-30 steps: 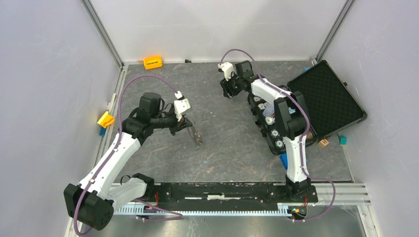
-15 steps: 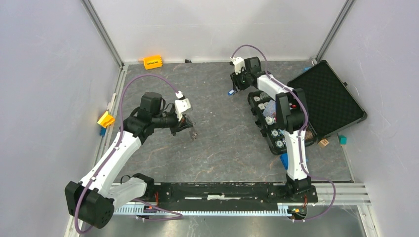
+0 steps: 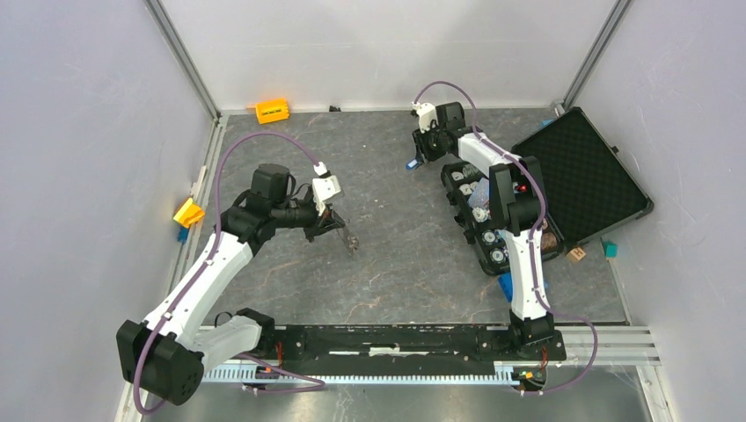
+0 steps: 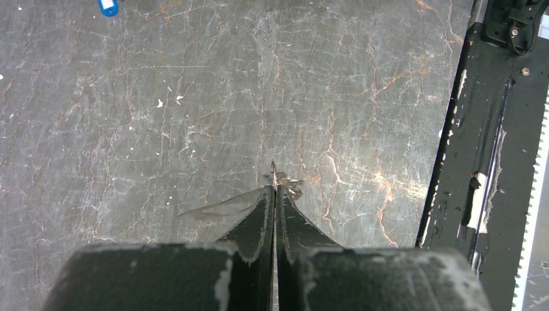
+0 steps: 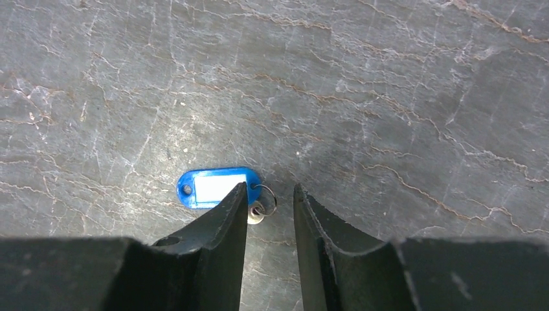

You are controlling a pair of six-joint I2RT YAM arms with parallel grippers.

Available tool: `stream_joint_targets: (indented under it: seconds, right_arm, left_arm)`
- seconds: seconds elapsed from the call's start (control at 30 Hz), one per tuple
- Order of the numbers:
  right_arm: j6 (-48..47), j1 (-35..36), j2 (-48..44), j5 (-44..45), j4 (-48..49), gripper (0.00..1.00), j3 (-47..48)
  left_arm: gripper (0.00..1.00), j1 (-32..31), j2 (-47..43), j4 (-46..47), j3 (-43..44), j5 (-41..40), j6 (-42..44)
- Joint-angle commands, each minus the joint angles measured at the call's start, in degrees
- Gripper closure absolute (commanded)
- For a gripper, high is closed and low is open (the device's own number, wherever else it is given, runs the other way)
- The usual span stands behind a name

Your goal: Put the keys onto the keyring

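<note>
Grey table (image 3: 396,264), step: picking up tagged key (image 5: 219,188) at 12 o'clock.
right gripper (image 5: 270,201) part-open astride its small ring; next needs a clean pinch; left gripper (image 4: 275,194) clamped on keyring (image 4: 280,181), table's 9 o'clock.

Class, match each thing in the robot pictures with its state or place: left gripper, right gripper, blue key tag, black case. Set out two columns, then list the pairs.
Column A
1 left gripper
2 right gripper
3 blue key tag
4 black case

Column B
a lid open, at the right side of the table
b jaws apart over a small ring
c lying flat on the table
d shut on the thin keyring

Pairs: 1-d; 2-b; 3-c; 4-a
</note>
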Motion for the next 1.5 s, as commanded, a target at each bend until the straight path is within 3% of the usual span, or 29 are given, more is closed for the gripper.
stream_joint_targets:
  seconds: [0.0,0.77,1.07,1.47]
  right_arm:
    - [0.99,-0.25,0.62,-2.04,0.52,0.63,2.13]
    - [0.55,-1.05,-3.06,-4.64,0.36,0.77,-2.90]
    - [1.43,-1.31,-5.25,-6.51,1.27,0.77,-5.30]
    - [1.87,-1.49,-7.85,-6.21,1.27,0.66,-7.68]
  left_arm:
    - [0.98,-0.15,0.01,1.54,1.72,2.14,-1.16]
    - [0.98,-0.23,-0.62,1.85,1.12,2.28,-1.21]
    - [0.98,-0.22,-0.76,2.23,0.89,2.28,-1.37]
    - [0.98,-0.21,-1.11,2.35,0.86,2.63,-1.50]
